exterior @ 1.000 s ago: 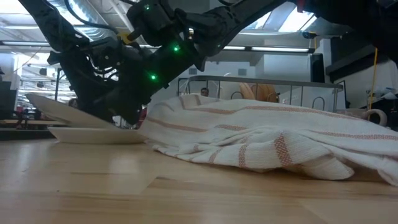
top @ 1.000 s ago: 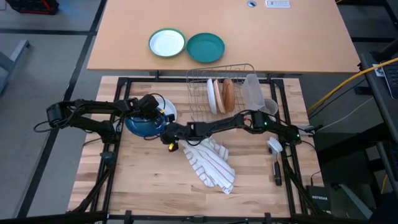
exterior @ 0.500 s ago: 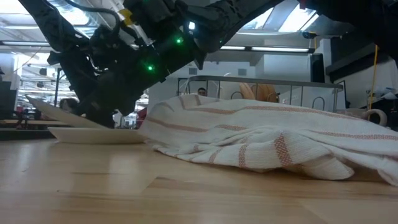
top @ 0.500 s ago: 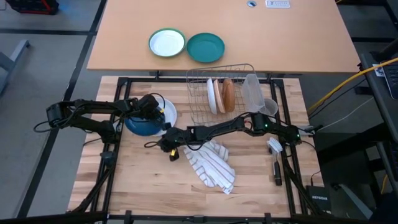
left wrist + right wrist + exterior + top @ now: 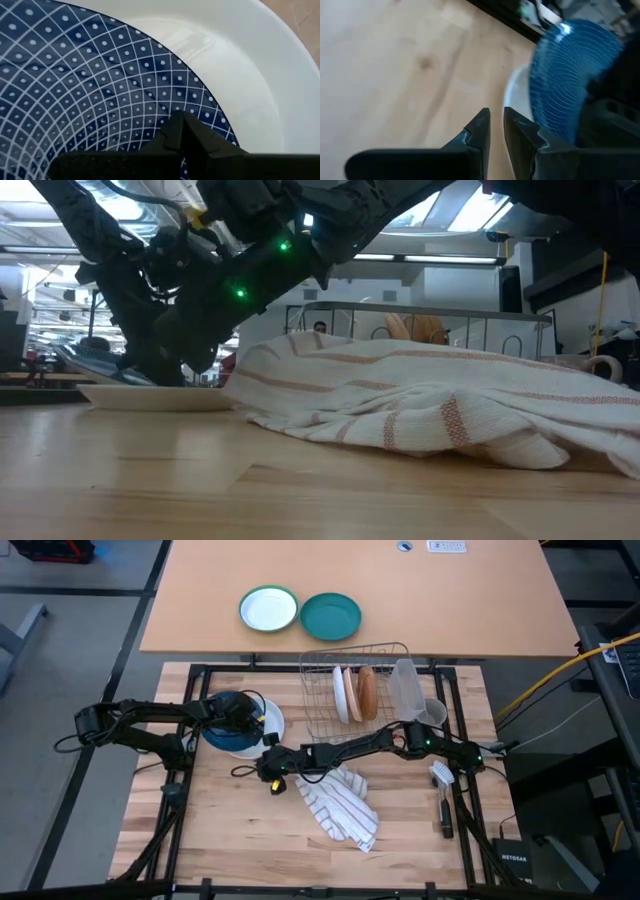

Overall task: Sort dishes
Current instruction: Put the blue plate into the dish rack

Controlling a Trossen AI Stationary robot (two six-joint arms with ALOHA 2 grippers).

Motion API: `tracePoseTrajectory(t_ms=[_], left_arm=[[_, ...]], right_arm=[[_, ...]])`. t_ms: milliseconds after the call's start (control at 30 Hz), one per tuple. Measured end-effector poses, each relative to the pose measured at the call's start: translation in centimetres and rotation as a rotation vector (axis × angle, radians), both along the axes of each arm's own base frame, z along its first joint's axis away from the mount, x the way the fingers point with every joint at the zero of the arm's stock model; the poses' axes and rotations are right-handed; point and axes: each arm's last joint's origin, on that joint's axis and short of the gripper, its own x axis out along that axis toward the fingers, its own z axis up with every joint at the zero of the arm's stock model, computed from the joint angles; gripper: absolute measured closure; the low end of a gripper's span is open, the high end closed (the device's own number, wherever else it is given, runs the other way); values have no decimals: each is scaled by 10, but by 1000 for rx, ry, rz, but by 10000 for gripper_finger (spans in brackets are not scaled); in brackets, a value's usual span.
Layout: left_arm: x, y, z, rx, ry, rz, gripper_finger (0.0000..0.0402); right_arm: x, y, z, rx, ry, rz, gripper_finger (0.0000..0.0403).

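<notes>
Starting at your left, the left gripper point(image 5: 243, 718) is clenched on the dark blue plate point(image 5: 226, 720), holding it tilted over a white plate point(image 5: 270, 721) that lies flat on the wooden table point(image 5: 230, 830); in the left wrist view the blue dotted pattern point(image 5: 90, 90) fills the frame with the white plate point(image 5: 250, 80) beneath it. Just to the right and nearer you, the right gripper point(image 5: 271, 773) hovers above the table with its fingers point(image 5: 477, 131) nearly closed and nothing between them. A striped cloth point(image 5: 342, 802) lies crumpled right of that gripper. Farther back, the wire rack point(image 5: 330, 690) holds a white plate point(image 5: 343, 693) and a tan-brown plate point(image 5: 367, 692) standing on edge.
</notes>
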Motion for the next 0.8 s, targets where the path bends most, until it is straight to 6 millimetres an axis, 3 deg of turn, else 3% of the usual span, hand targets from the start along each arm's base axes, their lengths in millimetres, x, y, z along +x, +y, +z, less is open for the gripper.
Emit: tracePoseTrajectory(t_ms=[233, 800], left_arm=[[-1, -1, 0, -26, 4, 16, 401], [10, -26, 0, -76, -19, -46, 401]], right_arm=[[-1, -4, 0, -62, 4, -103, 345], [-4, 0, -7, -1, 81, 8, 345]])
